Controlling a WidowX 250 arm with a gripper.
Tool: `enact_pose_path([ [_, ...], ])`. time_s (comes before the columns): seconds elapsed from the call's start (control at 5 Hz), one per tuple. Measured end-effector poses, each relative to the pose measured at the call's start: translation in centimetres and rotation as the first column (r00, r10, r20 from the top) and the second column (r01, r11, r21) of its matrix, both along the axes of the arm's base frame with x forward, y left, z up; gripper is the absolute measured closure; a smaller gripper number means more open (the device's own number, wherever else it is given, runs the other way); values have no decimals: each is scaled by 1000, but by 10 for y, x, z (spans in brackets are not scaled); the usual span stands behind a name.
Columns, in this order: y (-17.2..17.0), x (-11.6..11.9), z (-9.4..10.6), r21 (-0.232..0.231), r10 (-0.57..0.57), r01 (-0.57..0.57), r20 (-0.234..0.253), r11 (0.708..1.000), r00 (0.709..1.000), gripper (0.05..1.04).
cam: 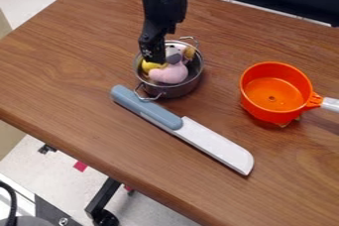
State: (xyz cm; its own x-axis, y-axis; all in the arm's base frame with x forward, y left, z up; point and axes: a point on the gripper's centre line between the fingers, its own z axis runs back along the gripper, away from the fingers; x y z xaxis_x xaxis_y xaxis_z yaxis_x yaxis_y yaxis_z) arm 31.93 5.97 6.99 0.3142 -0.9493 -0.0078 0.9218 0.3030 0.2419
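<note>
While my end effector (155, 60) is at the pink toy (170, 73) inside the metal pot (177, 90), I can't tell whether it grips; this close handling seems to call for clearance from the rim.

Tabletop (222, 56) gives passage between the metal pot (173, 91) and orange pan (265, 113), though 1 knife (215, 143) (blue-handled) obstructs the camera side.

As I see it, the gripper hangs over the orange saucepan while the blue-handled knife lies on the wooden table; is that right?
Not quite: the camera view shows the gripper hanging over the metal pot, not the orange saucepan. The blue-handled knife does lie on the wooden table.
</note>
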Motion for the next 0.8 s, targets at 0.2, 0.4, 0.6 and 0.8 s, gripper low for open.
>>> enact_pose_path([
  [0.2, 0, -1, -7, 21, 14, -14, -5, 1000, 1000, 85],
  [0.4, -1, -5, -14, 19, 38, -38, -3, 999, 999, 85],
  [0.6, -4, -5, -19, 47, 71, -72, 22, 996, 997, 85],
  [0.8, -7, -2, -31, 62, 84, -83, -11, 995, 996, 85],
])
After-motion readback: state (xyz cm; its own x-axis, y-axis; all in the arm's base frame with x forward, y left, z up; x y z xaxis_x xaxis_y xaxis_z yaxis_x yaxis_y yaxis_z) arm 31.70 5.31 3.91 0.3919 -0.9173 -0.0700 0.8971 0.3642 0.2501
